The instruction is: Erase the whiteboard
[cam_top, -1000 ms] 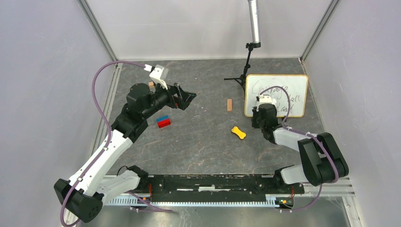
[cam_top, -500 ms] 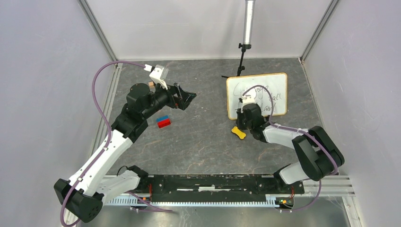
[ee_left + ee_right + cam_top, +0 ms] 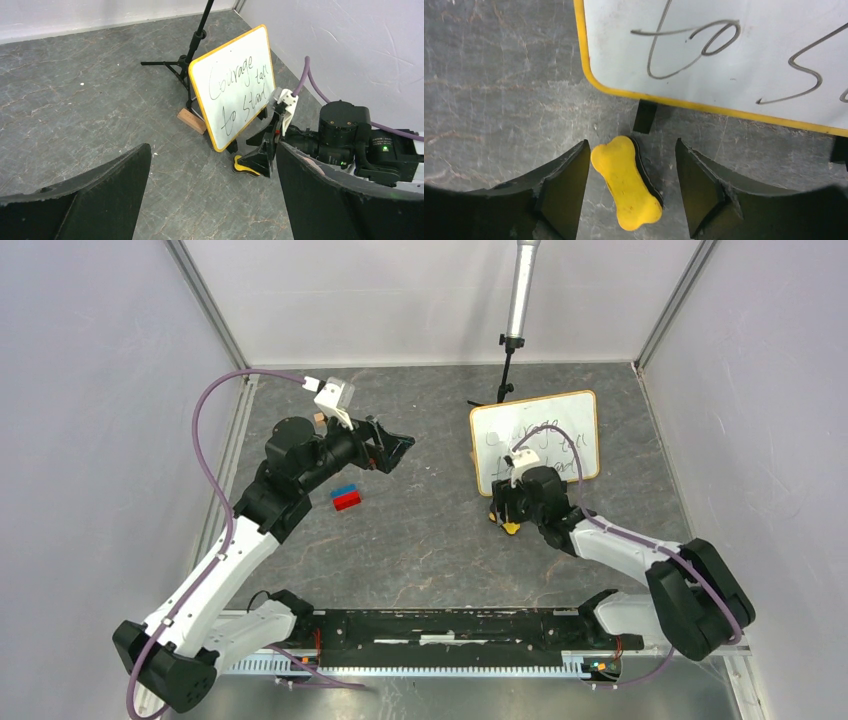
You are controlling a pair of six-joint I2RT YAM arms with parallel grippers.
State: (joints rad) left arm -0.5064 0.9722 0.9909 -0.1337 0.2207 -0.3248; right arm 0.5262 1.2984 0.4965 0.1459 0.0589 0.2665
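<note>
The whiteboard [image 3: 535,440] stands upright at the back right, turned a little, with a thin yellowish frame and dark handwriting; the left wrist view shows its face [image 3: 235,85]. A yellow bone-shaped eraser [image 3: 626,182] lies flat on the table just in front of the board's [image 3: 724,50] black foot. My right gripper [image 3: 632,150] hangs over the eraser, open, one finger on each side, the left one closest. From above the gripper [image 3: 510,512] covers most of the eraser [image 3: 511,527]. My left gripper [image 3: 395,450] is held open in the air at the middle left, empty.
A small tripod stand [image 3: 505,370] with a grey pole rises behind the board. A wooden block [image 3: 191,120] lies by the board's back corner. A blue and red block [image 3: 346,497] sits under the left arm. Grey walls close in three sides.
The whiteboard has shifted left and turned, along with my right gripper. That gripper then drew back toward me, came over the yellow eraser and opened. The left arm has not moved.
</note>
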